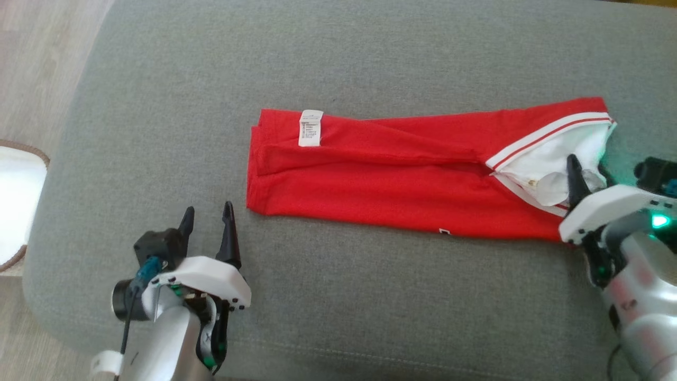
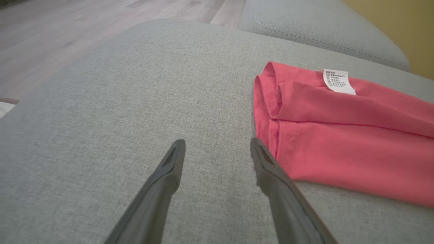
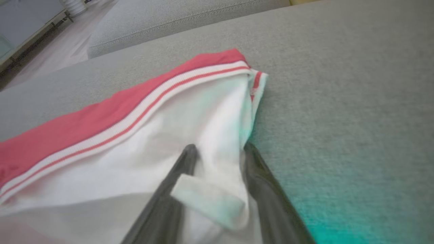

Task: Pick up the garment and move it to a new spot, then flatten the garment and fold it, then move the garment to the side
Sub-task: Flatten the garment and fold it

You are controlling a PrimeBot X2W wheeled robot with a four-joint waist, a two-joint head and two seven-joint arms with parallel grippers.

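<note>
The red garment (image 1: 381, 185) lies folded into a long strip across the grey cushion (image 1: 338, 53), its white care label (image 1: 310, 127) near the left end. At the right end is the white, red-striped collar (image 1: 550, 132). My left gripper (image 1: 207, 209) rests open on the cushion just left of the strip's near left corner; in the left wrist view its right finger (image 2: 271, 169) sits beside the red hem (image 2: 268, 128). My right gripper (image 1: 587, 164) is at the collar, and in the right wrist view its fingertips (image 3: 218, 145) stand apart with white fabric (image 3: 203, 122) bunched between them.
The cushion's rounded left edge drops to pale wooden floor (image 1: 31, 53). A white round object with a brown rim (image 1: 13, 201) sits off the left side. A second grey cushion (image 2: 322, 27) lies beyond, by a yellow wall (image 2: 407, 27). Bare cushion lies in front of the garment.
</note>
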